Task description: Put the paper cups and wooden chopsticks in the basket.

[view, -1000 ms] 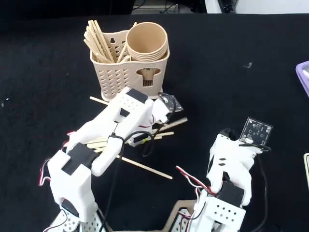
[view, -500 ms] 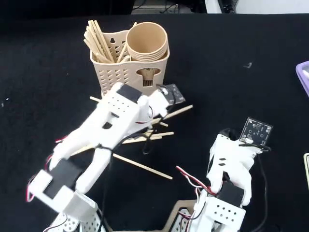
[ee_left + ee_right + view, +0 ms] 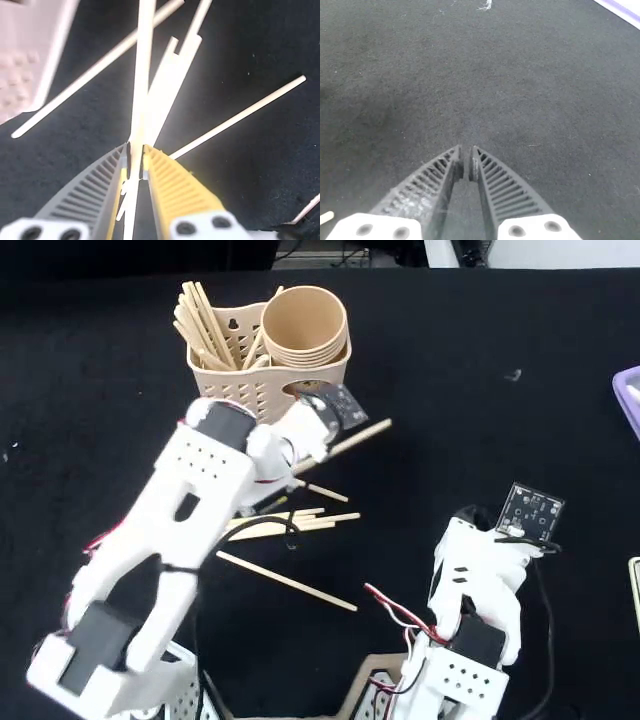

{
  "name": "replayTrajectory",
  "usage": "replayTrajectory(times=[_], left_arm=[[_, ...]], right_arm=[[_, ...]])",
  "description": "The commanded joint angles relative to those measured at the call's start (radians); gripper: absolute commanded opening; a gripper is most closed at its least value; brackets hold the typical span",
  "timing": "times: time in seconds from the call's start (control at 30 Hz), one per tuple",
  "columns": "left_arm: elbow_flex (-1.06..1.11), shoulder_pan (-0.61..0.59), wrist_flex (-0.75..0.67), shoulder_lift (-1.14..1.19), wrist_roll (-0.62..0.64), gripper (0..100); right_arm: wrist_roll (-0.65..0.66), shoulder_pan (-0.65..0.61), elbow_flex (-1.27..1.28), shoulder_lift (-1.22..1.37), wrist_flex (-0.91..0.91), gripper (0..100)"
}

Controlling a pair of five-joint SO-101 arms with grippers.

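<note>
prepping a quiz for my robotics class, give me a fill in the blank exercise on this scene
The left end effector is shut on a wooden ____.
The stacked paper cups stand inside the ____.
The right end effector holds ____.
Missing words: chopstick; basket; nothing.

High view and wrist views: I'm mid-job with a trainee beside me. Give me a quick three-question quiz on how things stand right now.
1. True or false: the left gripper is shut on a chopstick.
2. Where are the paper cups? A: stacked in the basket. B: lying loose beside it. C: gripped and lifted.
3. Fill in: the right gripper is shut and holds ____.

Key: 1 true; 2 A; 3 nothing.
</note>
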Motion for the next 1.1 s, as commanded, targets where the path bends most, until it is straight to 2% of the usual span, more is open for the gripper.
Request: replayTrajectory(times=[0.0, 0.17, 0.33, 0.47, 0.67, 0.93, 1.07], left_arm=[[-0.084, -0.015, 0.021, -0.110, -0.005, 3], [-0.162, -0.013, 0.014, -0.256, 0.011, 3], [-0.318, -0.008, 0.003, -0.348, 0.173, 3], [-0.395, -0.013, -0.106, -0.361, 0.282, 3], [-0.400, -0.016, -0.284, -0.351, 0.448, 3], [-0.400, -0.136, -0.505, -0.351, 0.620, 3], [-0.398, -0.170, -0.612, -0.350, 0.647, 3]], right_arm=[[0.000, -0.012, -0.030, -0.076, -0.003, 4.3], [0.000, -0.012, -0.030, -0.076, -0.003, 4.3], [0.000, -0.012, -0.030, -0.076, -0.003, 4.3], [0.000, -0.012, -0.030, -0.076, -0.003, 4.3], [0.000, -0.012, -0.030, -0.076, -0.003, 4.3], [0.002, -0.012, -0.030, -0.076, -0.003, 4.3], [0.002, -0.012, -0.030, -0.076, -0.003, 4.3]])
